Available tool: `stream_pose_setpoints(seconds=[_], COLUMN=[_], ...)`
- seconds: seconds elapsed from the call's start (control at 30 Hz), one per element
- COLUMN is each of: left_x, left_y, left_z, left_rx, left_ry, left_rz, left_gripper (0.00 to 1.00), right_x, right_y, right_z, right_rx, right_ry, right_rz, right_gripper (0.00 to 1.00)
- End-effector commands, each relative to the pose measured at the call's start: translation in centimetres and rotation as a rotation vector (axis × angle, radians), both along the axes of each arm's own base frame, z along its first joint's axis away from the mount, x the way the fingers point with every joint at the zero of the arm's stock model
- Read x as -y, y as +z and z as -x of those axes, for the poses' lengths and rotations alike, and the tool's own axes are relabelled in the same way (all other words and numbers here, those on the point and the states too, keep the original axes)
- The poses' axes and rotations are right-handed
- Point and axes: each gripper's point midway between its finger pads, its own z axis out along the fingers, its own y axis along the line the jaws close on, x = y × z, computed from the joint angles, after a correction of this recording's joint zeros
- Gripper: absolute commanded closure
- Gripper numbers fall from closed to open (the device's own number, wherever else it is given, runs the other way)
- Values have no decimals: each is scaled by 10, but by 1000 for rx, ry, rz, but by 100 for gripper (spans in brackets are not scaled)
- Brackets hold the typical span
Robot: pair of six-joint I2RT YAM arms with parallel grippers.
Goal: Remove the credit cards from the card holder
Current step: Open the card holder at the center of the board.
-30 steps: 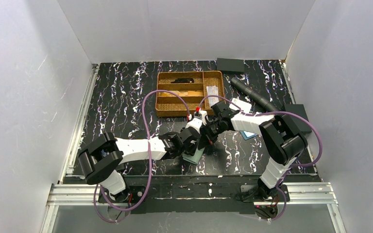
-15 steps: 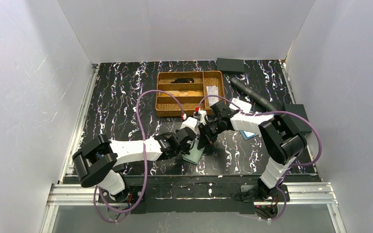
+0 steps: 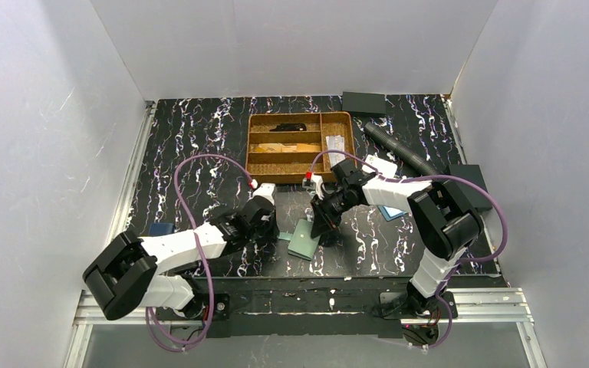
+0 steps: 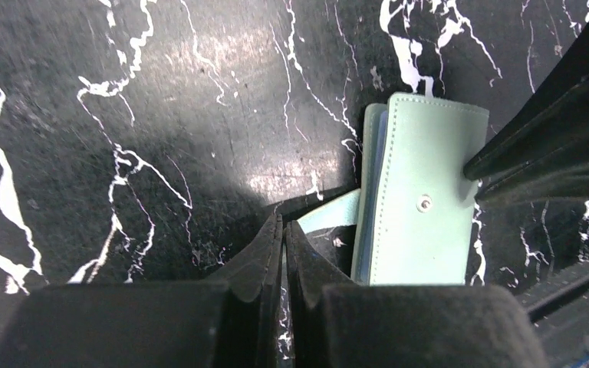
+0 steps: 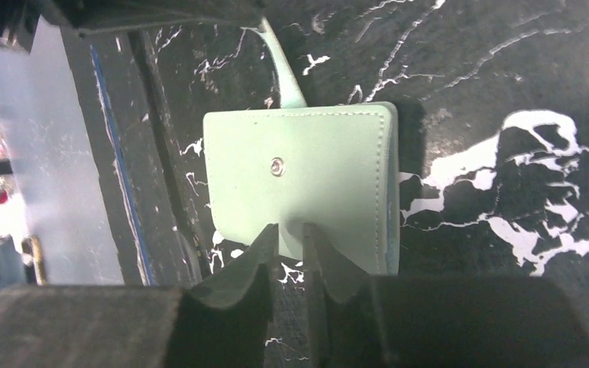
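The teal card holder (image 3: 305,242) (image 4: 422,199) (image 5: 307,169) lies closed and flat on the black marbled table, snap stud up. Its side tab (image 4: 330,213) (image 5: 284,69) (image 3: 284,235) stretches out to my left gripper (image 4: 284,222) (image 3: 274,228), which is shut on the tab's end. My right gripper (image 5: 291,230) (image 3: 324,228) has its jaws a little apart, tips resting on the holder's opposite edge. The credit cards show only as a thin blue edge (image 4: 373,192) inside the holder. A small dark blue card-like rectangle (image 3: 161,228) lies at the left.
A wooden divided tray (image 3: 251,146) stands behind the arms. At the right lie a dark tube (image 3: 399,149), a white box (image 3: 383,165) and a bluish flat holder (image 3: 393,212). Black boxes sit at the back (image 3: 363,102) and right edge (image 3: 468,176).
My left gripper shut, then drew back to the left, pulling the holder's tab out sideways and uncovering the dark blue rectangle. My right jaws have parted slightly. The holder has stayed put.
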Motion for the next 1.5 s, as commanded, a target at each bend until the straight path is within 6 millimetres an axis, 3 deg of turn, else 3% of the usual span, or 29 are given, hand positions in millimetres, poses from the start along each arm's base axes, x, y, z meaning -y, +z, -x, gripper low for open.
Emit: stream_pose_setpoints(seconds=[0.0, 0.1, 0.2, 0.43, 0.63, 0.93, 1.23, 1.33, 1.47], left_x=[2, 10, 22, 51, 76, 108, 117, 105, 72], left_y=[1, 6, 16, 47, 90, 130, 118, 105, 80], left_z=[11, 19, 27, 34, 25, 15, 12, 9, 0], left_rx=[-59, -85, -101, -123, -100, -103, -144, -128, -98], left_ry=[14, -5, -25, -56, -113, -189, -188, -131, -1], left_rz=[103, 171, 278, 521, 633, 728, 718, 690, 627], left_gripper=[100, 100, 100, 100, 100, 100, 100, 100, 100], right_x=[12, 13, 14, 25, 31, 48, 67, 68, 69], right_y=[9, 25, 31, 34, 43, 48, 48, 49, 53], right_z=[16, 21, 23, -8, -16, -52, -72, -71, -67], right_rx=[91, 141, 168, 192, 183, 101, 140, 154, 187], right_ry=[180, 235, 232, 95, -14, -197, -316, -296, -251], right_rz=[-32, -78, -92, -43, -78, -98, -57, -59, -69], right_gripper=[65, 49, 41, 38, 27, 26, 27, 27, 27])
